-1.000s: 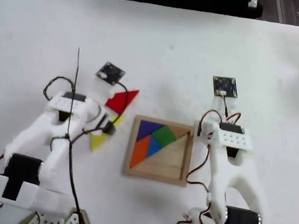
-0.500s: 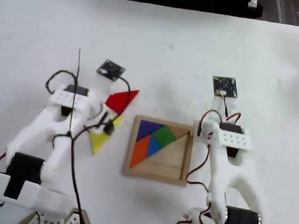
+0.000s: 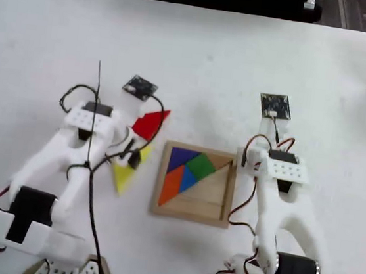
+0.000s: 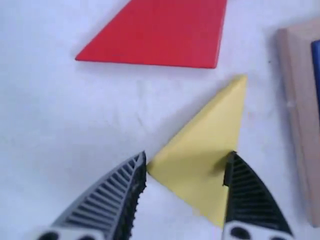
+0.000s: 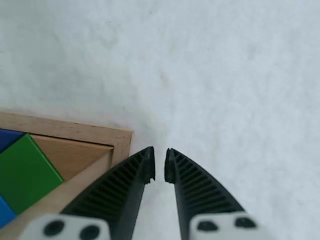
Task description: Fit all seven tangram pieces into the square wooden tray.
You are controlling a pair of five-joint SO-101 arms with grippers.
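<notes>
L arm had edged up-frame; left gripper (image 4: 186, 164) held yellow triangle (image 4: 210, 135). It & red triangle (image 3: 149, 124) lay outside wooden tray (image 3: 187, 213), centre-left. Right gripper (image 5: 159, 161) closed, empty.

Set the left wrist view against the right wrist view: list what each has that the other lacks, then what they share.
Left wrist view, not the right: the red piece, loose on the table, and the yellow triangle, gripped in the left pincer.
Right wrist view, not the left: the green piece seated in the tray, and the right pincer shut, over bare table just off the tray's corner.
Both: the tray's wooden rim, a blue piece inside it, and the white table.
</notes>
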